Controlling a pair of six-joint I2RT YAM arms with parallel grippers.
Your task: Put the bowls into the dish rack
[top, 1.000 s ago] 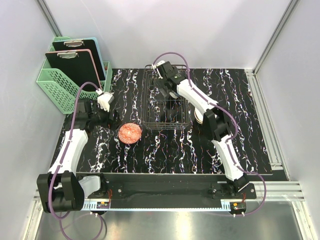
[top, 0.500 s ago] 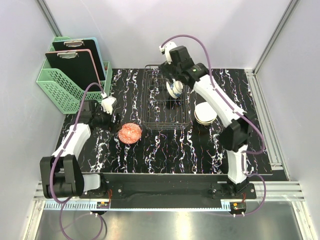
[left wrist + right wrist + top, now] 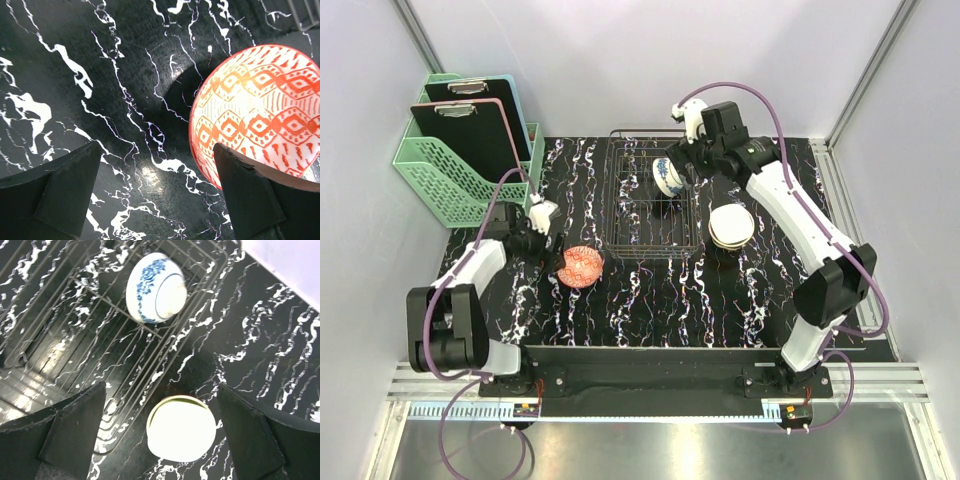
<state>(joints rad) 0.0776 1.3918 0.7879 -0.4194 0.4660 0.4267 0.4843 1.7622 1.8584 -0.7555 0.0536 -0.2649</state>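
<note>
No readable text, labels, brands or numbers in any view. Orange-and-white patterned round bowl [image 3: 255, 110]: diamond motifs and small marks only. White round bowl with blue pattern [image 3: 156, 287]: floral print only. Dark clipboards [image 3: 470, 135] in mint green plastic lattice basket [image 3: 425, 172]: no legible lettering.

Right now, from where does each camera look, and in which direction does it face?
Top external: above and behind the robot, facing down on the table; both arms show.
Left wrist: low over the table, facing down at the orange bowl; its two fingers show.
Right wrist: high over the dish rack, facing down at the blue-patterned bowl and cream bowl; its fingers show.
Shared: top external and right wrist both show the dish rack and those bowls.
</note>
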